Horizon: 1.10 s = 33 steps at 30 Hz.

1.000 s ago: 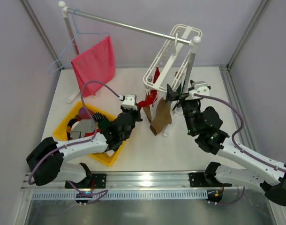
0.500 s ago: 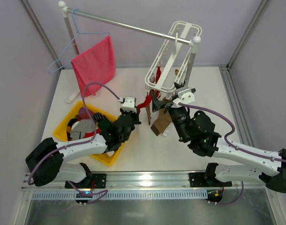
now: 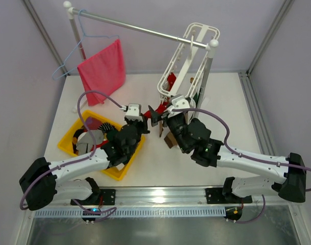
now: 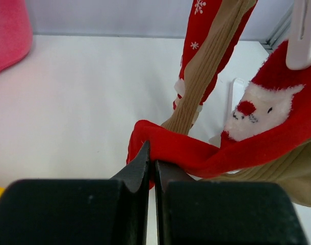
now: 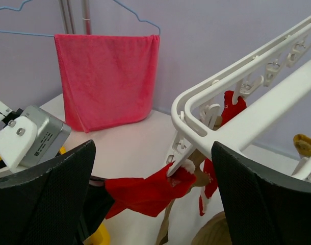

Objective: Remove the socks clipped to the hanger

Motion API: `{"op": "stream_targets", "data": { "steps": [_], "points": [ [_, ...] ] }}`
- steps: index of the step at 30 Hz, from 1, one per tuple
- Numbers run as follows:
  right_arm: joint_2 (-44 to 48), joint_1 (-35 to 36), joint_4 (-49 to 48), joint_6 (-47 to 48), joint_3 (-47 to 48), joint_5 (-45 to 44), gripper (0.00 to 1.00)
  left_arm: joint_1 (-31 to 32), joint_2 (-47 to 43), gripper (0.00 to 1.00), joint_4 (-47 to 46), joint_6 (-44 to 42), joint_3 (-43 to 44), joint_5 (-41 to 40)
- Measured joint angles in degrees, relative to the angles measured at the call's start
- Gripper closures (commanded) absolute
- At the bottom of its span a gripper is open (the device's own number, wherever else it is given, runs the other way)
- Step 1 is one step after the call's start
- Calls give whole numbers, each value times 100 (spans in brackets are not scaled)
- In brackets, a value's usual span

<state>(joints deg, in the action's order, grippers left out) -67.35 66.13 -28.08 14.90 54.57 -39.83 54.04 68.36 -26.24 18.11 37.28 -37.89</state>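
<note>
The white hanger (image 3: 188, 56) hangs from the rail, and its near corner (image 5: 247, 115) fills the right wrist view. A red Santa sock (image 4: 206, 155) is held by one white clip (image 5: 180, 159) and stretches sideways to my left gripper (image 4: 151, 159), which is shut on its toe end. A tan sock (image 4: 214, 61) and a red snowflake sock (image 4: 197, 25) hang behind it. My right gripper (image 5: 155, 199) stands wide open, its fingers either side of the clip and the red sock (image 5: 145, 191) and touching neither. In the top view both grippers (image 3: 147, 122) (image 3: 160, 111) meet at the hanger's lower left corner.
A yellow bin (image 3: 69, 139) with several socks sits by the left arm. A pink cloth (image 3: 102, 69) on a light-blue wire hanger (image 3: 69, 56) hangs at the rail's left end. The rail's white post (image 3: 206, 71) stands beside the hanger. A brown sock (image 3: 171, 139) hangs under the right arm.
My right arm has swung left from the hanger's right side to its near-left corner, over the clipped red sock. The left arm has drawn back slightly, still holding the sock.
</note>
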Motion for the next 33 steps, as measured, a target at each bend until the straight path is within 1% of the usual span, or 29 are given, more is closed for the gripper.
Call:
{"op": "stream_targets", "data": {
  "steps": [5,11,15,19,27,33],
  "points": [
    [-140,15,70,-313,68,-105,7,11,-184,100,4,61,-74,0],
    [-321,26,341,-787,146,-446,8,101,-262,100,13,103,-205,-46],
    [-326,52,304,-931,146,-758,8,142,-262,100,-2,105,-269,-92],
    [-518,57,107,-874,149,-1128,8,219,-262,100,-9,103,-332,-114],
    [-1340,57,-46,-479,385,-1672,8,361,-264,100,-103,101,-389,-160],
    [-1467,57,-431,-61,396,-1965,9,442,-264,100,-153,98,-455,-179]
  ]
}}
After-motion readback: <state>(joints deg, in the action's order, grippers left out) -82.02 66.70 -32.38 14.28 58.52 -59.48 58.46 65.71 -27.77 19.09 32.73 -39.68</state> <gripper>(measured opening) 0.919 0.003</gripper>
